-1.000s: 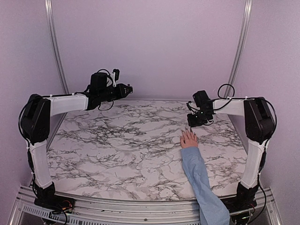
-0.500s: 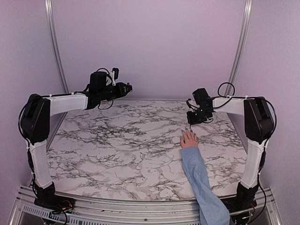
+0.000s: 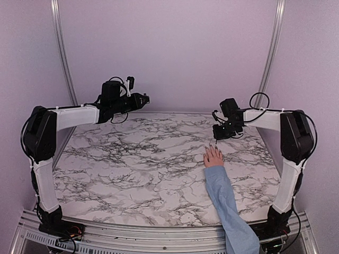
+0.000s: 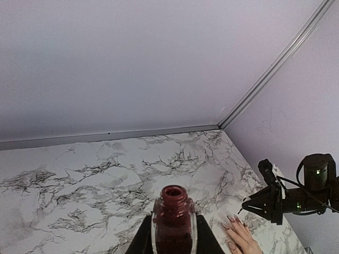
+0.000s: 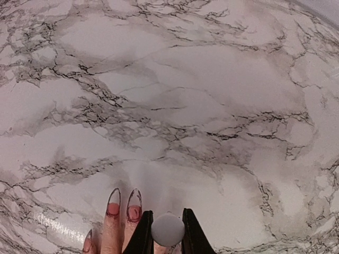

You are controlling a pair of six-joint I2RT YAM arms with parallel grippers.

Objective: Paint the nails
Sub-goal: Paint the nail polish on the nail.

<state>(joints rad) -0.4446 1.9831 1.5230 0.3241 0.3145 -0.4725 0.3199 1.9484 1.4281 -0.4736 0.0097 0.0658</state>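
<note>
1. Counted two white-and-black arms and two claws above one white marble-patterned surface point(image 3: 132, 159) with grey veins.
2. Counted one small pinkish hand point(image 3: 213, 157) in one light-blue sleeve point(image 3: 225, 201). Found it lying palm down on the right part of the surface, fingers pointing to the far edge.
3. Located the long pointed nails point(image 5: 134, 203) at those fingertips, just under the right claw. Counted three in the right wrist view: two side by side, red near the base and clear at the tip, and a third at the lower left, partly cut off by the frame edge.
4. Found the left claw point(image 3: 143, 99) raised at the far left, well apart from the hand. Saw it pinching one small clear glass bottle point(image 4: 174, 222) of dark red polish, upright, neck open.
5. Found the right claw point(image 3: 220, 135) hovering over the fingertips, pressed onto one round grey cap point(image 5: 168, 229) seated between its two fingers.
6. Noted one thin dark stem point(image 3: 215, 142) hanging from the right claw toward the fingertips. Cannot tell whether it touches a nail.
7. Noted plain lilac walls point(image 3: 169, 53) and two metal rails point(image 3: 61, 47) running up the back corners.
</note>
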